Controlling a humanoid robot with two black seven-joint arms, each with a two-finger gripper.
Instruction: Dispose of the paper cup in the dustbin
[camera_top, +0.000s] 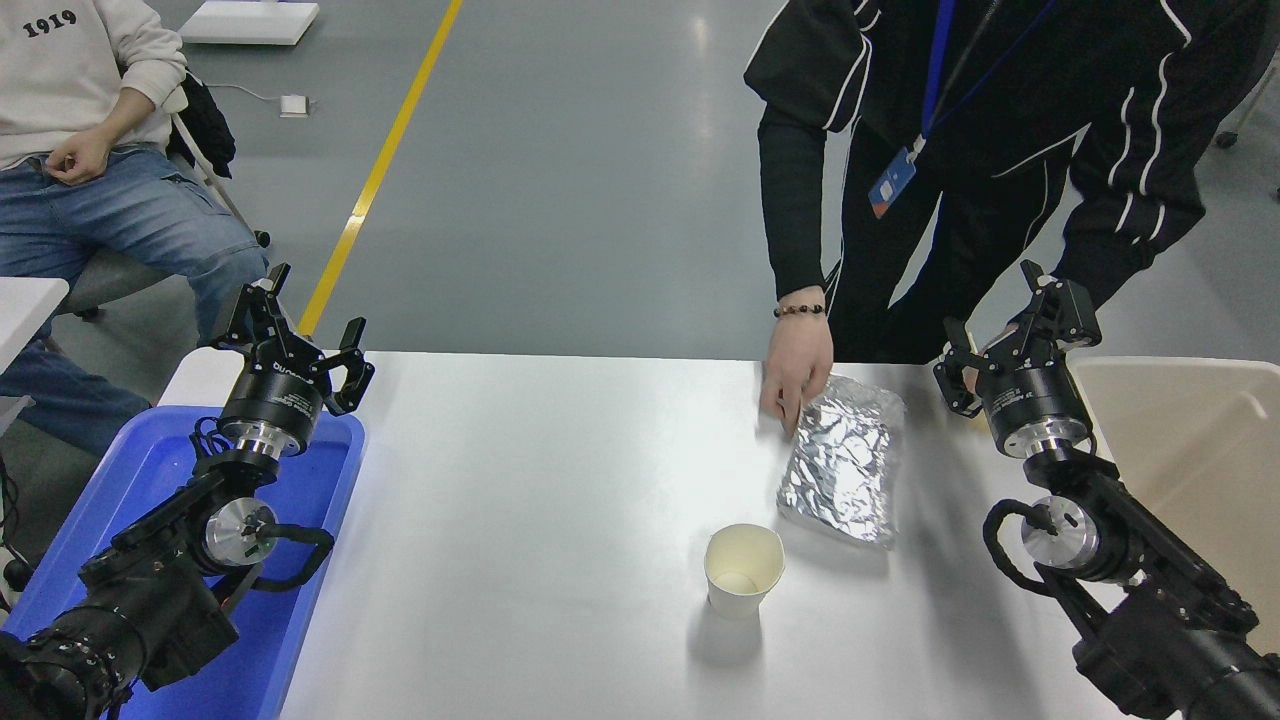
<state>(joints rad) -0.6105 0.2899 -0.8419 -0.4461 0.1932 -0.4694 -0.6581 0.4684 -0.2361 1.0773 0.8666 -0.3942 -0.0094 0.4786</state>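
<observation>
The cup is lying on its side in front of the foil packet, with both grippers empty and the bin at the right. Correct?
Not quite: in the head view the cup stands upright, mouth up, not on its side. The rest holds: it is in front of the foil packet, the left gripper and right gripper hold nothing, and the bin is at the right.

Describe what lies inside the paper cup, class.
The paper cup stands upright and looks empty: cream inner wall and bottom show. Its near inner wall is hidden by the rim's angle.
</observation>
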